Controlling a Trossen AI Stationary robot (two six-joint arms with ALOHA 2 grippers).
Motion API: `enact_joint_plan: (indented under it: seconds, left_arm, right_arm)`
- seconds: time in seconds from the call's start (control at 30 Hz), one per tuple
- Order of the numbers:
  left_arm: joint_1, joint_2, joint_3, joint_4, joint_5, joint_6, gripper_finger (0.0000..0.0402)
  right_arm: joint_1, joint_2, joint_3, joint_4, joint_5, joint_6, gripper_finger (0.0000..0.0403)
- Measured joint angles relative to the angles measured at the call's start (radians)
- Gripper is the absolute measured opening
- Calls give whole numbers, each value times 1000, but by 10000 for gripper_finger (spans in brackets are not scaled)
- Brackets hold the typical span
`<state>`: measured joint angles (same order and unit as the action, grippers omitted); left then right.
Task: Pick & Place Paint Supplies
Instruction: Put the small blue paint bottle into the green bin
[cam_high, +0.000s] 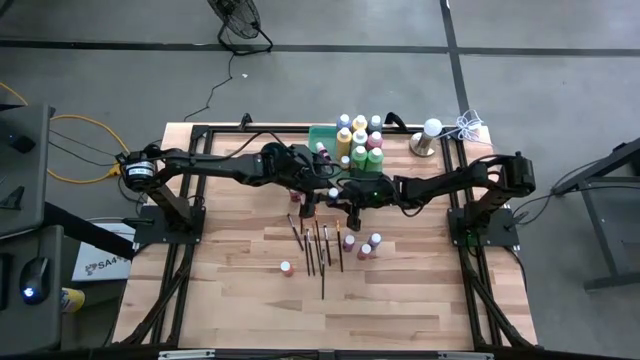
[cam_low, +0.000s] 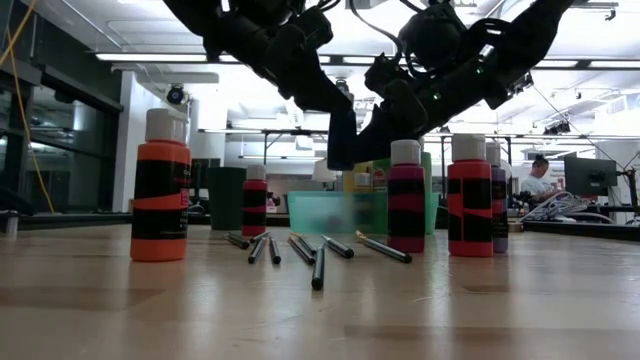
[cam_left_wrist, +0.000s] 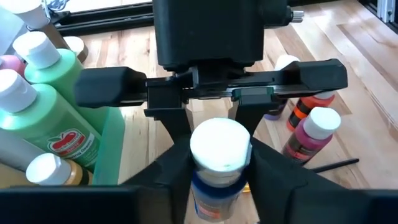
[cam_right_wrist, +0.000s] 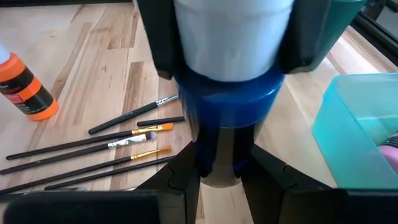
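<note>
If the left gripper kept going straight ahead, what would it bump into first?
Probably the right gripper. It faces the left gripper head-on, just past the blue bottle that both are clamped on. Depth is hard to judge, but it looks very close.

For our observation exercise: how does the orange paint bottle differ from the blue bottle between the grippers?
The orange bottle stands alone on the table, touched by nothing; the blue bottle is gripped by the left gripper and right gripper. The orange bottle has black bands; the blue bottle shows one too. Both have pale caps.
</note>
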<state>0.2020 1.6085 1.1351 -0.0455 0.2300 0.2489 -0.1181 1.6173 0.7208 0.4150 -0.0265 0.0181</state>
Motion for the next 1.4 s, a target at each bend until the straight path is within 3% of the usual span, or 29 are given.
enact_joint_plan:
  seconds: [0.27,0.53,0.77,0.93,1.13,1.4]
  left_arm:
    - [0,0,0,-1,4,5,110]
    - [10,-1,0,-33,-137,36,110]
    - [79,-1,0,7,-177,-22,110]
    - [129,3,0,87,-255,-78,110]
    - [145,74,0,219,-273,-116,110]
    - [146,143,0,235,-353,-144,110]
  right_arm:
    - [0,0,0,-6,5,5,106]
    - [-1,-32,0,-135,136,68,191]
    - [8,-119,0,-271,129,128,251]
    - [30,-139,0,-291,132,136,254]
    - [47,-139,0,-298,132,136,248]
    - [47,-139,0,-332,145,143,247]
